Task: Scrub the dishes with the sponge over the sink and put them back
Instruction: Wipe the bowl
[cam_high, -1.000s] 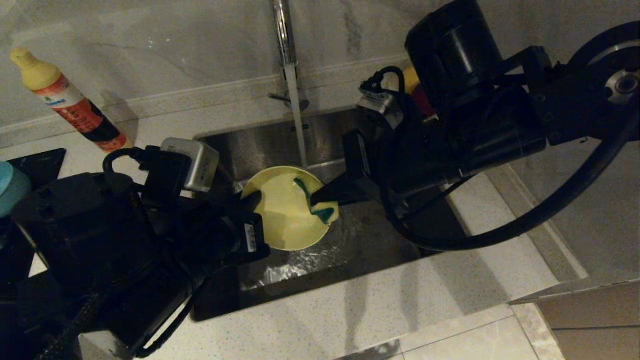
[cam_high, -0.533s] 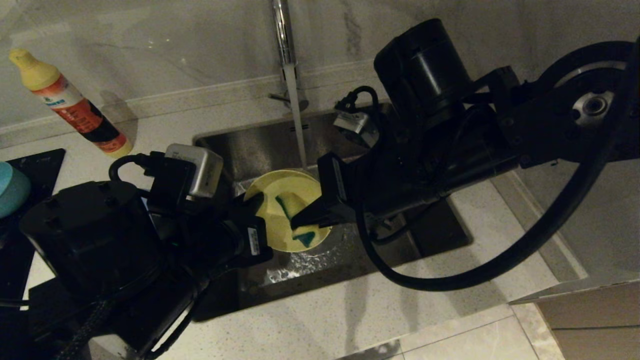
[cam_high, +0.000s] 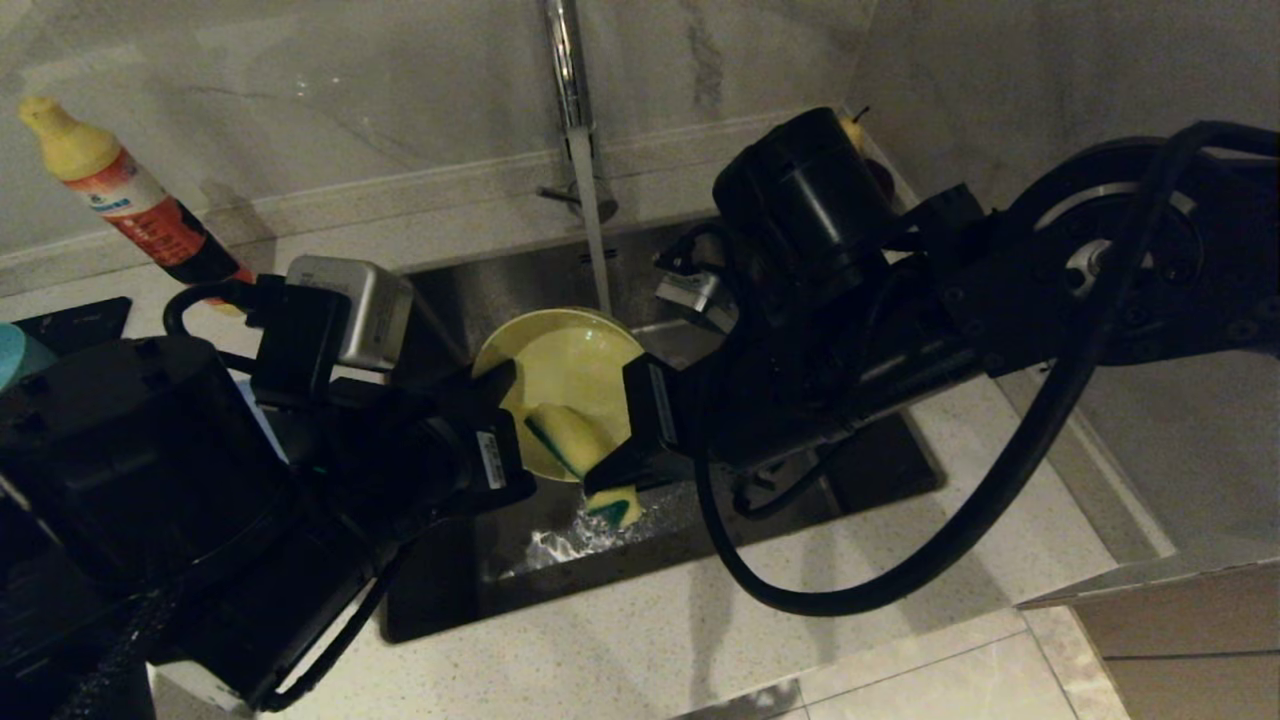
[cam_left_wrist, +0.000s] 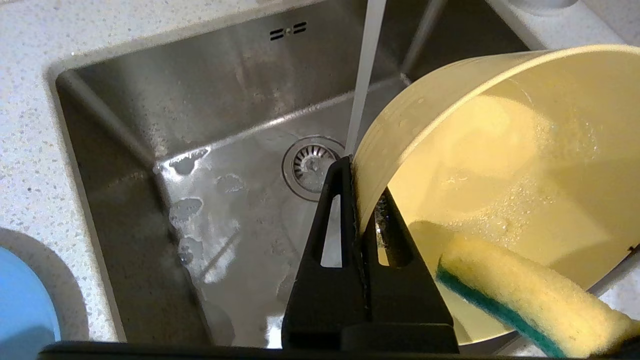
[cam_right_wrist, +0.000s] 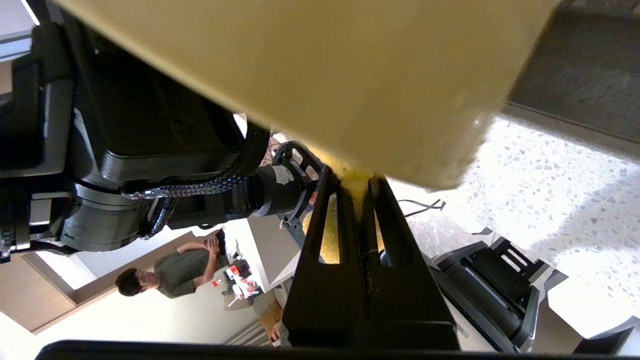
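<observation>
- Sink (cam_high: 850, 470): steel basin set in a speckled counter (cam_high: 620, 640); tap (cam_high: 565, 60) running, stream falling just behind the bowl.
- Yellow bowl (cam_high: 560, 370): held over the sink's middle, tilted on edge, its open side facing up and toward the sink's near side.
- Left claw (cam_left_wrist: 359, 200): clenched on the bowl's rim, one finger inside, one outside.
- Sponge (cam_high: 575, 445): at the bowl's lower, near rim, yellow face up, green scouring side beneath; long axis runs slantwise from inside the bowl out past its edge.
- Right claw (cam_right_wrist: 356, 187): clenched on the sponge's middle, so the bowl's hollow lies just ahead of it, up and away. Judged next: stroke back along that axis.
</observation>
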